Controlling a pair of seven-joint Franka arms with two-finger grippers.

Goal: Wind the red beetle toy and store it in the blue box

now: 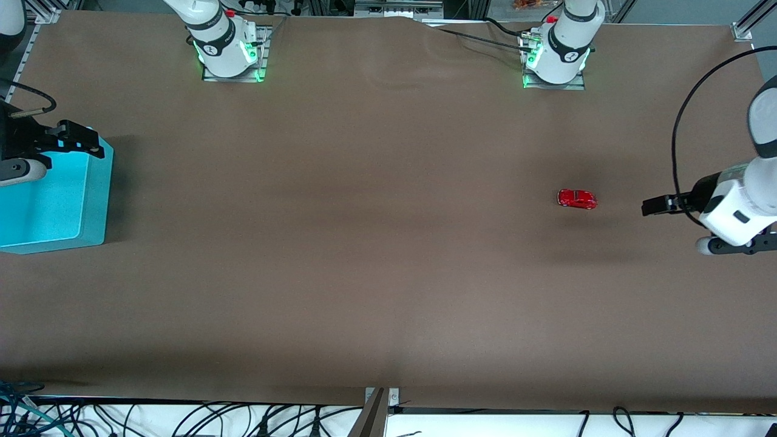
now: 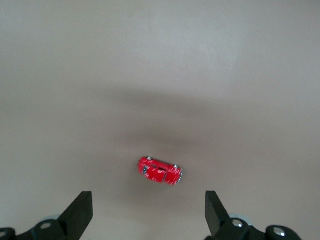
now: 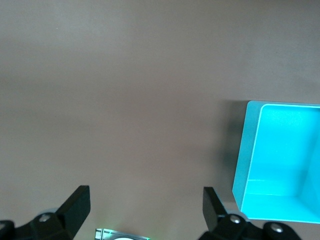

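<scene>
My left fingers (image 2: 148, 212) were spread wide high above the table, still well short of the red beetle toy (image 2: 160, 170). My right fingers (image 3: 145, 207) waited, spread, beside the blue box (image 3: 243, 165).

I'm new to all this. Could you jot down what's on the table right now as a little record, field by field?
toy: red beetle toy, on its wheels on the bare table toward the left arm's end
box: blue box, at the right arm's end, nothing seen inside
left gripper: open, high up, well short of the toy, holding nothing
right gripper: open, over the box's rim, holding nothing
table: brown table
task state: toy not yet picked up or stored
</scene>
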